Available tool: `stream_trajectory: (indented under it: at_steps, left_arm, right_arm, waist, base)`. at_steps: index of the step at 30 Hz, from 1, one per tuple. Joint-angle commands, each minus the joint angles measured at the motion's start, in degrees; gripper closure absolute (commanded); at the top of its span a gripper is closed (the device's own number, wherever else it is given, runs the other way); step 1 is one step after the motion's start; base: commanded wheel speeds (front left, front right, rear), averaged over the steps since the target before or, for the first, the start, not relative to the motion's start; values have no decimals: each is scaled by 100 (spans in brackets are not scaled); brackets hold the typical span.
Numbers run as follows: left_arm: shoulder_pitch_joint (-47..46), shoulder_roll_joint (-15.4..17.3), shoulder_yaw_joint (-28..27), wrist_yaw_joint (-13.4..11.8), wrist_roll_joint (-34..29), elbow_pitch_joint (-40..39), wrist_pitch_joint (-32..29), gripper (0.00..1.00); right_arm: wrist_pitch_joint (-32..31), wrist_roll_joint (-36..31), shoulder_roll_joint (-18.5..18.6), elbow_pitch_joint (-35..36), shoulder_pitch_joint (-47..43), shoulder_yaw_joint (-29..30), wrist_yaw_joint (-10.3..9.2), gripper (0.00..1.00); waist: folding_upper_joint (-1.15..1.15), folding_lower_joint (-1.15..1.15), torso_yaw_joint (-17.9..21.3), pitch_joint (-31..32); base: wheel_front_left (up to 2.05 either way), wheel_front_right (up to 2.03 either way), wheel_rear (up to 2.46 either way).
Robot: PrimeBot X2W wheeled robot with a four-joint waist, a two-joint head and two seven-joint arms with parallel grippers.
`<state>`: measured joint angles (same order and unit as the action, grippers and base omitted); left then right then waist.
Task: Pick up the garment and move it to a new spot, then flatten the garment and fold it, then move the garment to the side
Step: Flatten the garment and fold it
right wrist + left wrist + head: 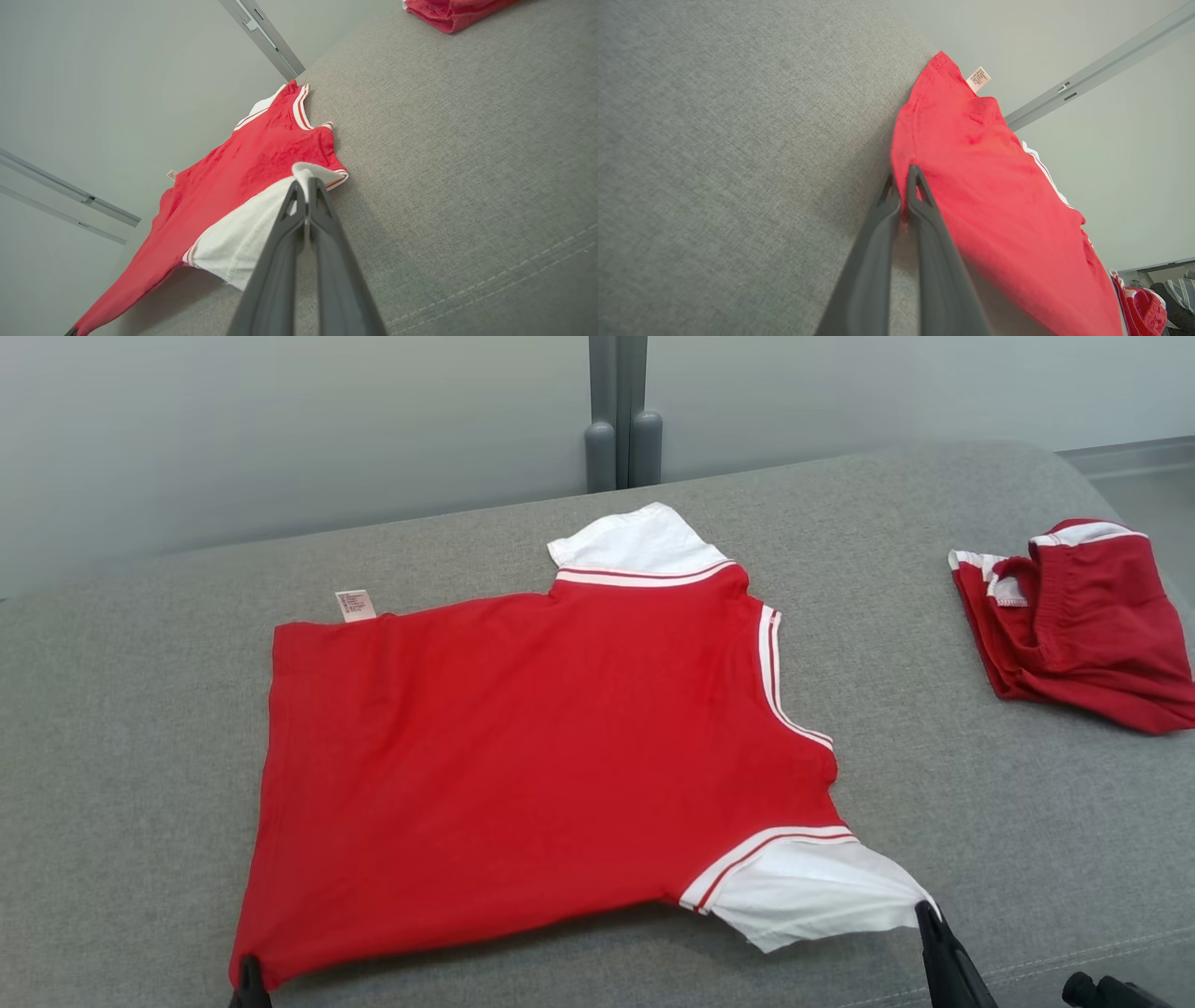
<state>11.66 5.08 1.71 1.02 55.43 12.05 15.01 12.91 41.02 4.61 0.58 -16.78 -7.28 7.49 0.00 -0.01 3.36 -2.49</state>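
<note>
The red T-shirt point(523, 747) lies spread on the grey upholstered surface point(121, 756), its hem to my left and its neckline to my right. My left gripper point(902, 175) is clamped on the near corner of the hem, fingers pressed together around the red cloth. My right gripper point(303, 183) is pinched on the outer edge of the near white sleeve point(812, 891), which is drawn to a point at my fingertips. A care label point(355, 605) sticks out at the far hem corner. Crumpled red shorts point(1083, 625) lie well apart, far right.
</note>
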Motion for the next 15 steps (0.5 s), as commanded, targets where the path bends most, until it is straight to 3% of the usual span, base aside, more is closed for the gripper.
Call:
stream_trajectory:
  at_steps: [1,15]
  left_arm:
    - [21,18,-25,56,86,86,-5,100]
    - [-468,-1,23,357,249,595,-13,100]
  right_arm:
    - [-30,45,2,-80,12,-14,0,100]
    - [-207,285,-38,-552,254,-210,0,100]
  waist:
    - [0,1,22,53]
    - [0,1,22,248]
  base:
    - [0,0,0]
    - [0,0,0]
